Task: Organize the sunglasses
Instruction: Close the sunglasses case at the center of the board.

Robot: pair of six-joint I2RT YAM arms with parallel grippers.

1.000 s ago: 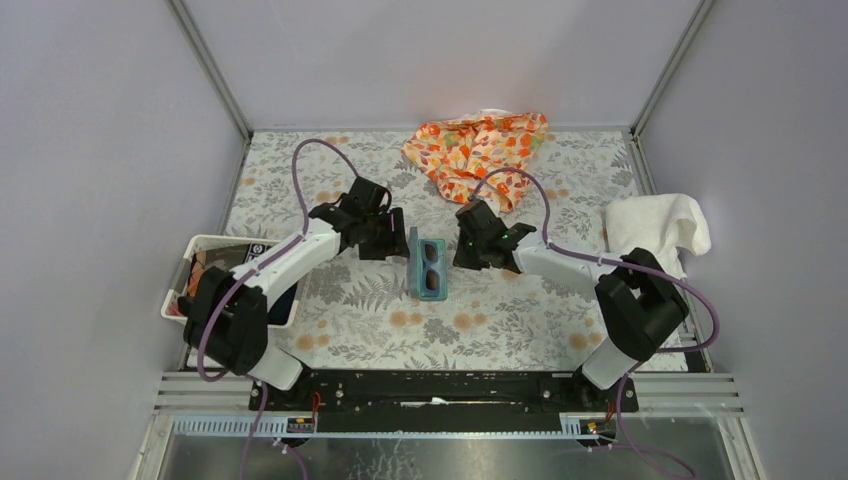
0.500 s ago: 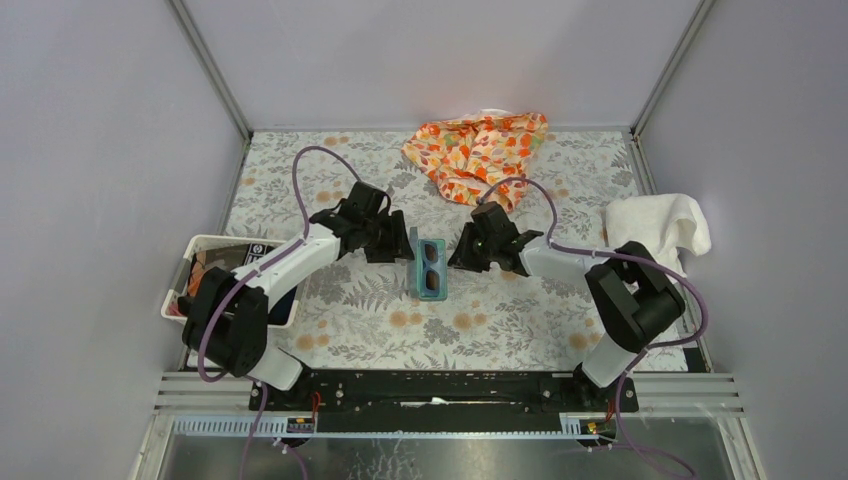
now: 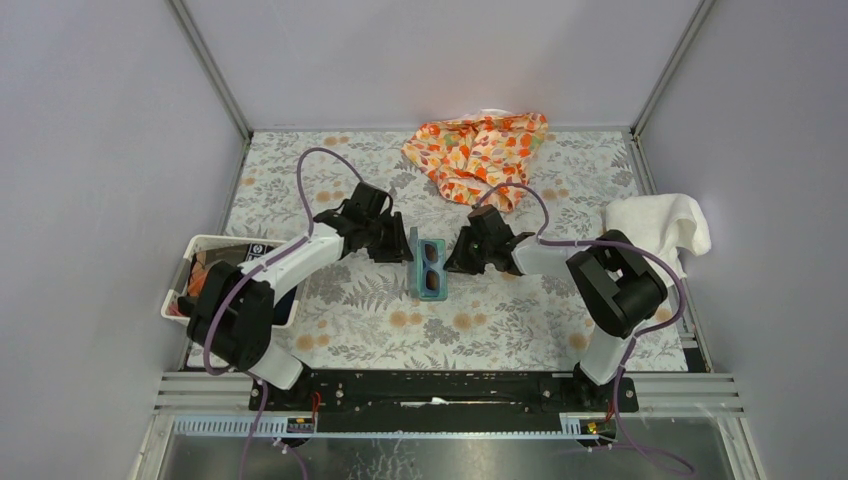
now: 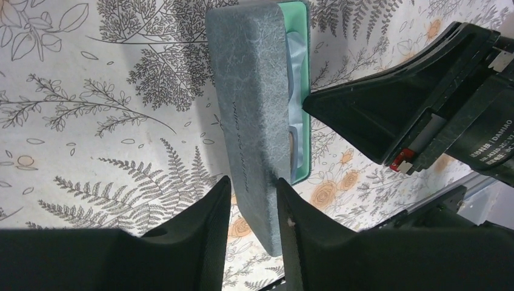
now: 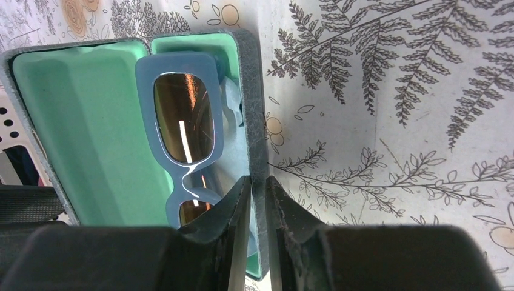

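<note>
The dark grey case (image 3: 413,262) lies open at the table's middle, its lid standing upright on the left. The blue-framed sunglasses (image 3: 433,268) lie inside it on a light blue cloth (image 5: 233,103). In the right wrist view, the sunglasses (image 5: 182,121) sit against the teal lining (image 5: 73,121). My left gripper (image 3: 405,248) is closing on the grey lid (image 4: 248,91), its fingers (image 4: 253,188) on either side of it. My right gripper (image 3: 452,258) is shut on the case's right wall (image 5: 254,91), pinching it (image 5: 259,182).
An orange floral cloth (image 3: 480,150) lies at the back middle. A white towel (image 3: 655,225) sits at the right edge. A white bin (image 3: 200,243) with items stands at the left, beside the left arm. The right arm (image 4: 394,103) shows in the left wrist view.
My right gripper has moved down at the case's right wall. My left gripper has shifted only slightly at the lid.
</note>
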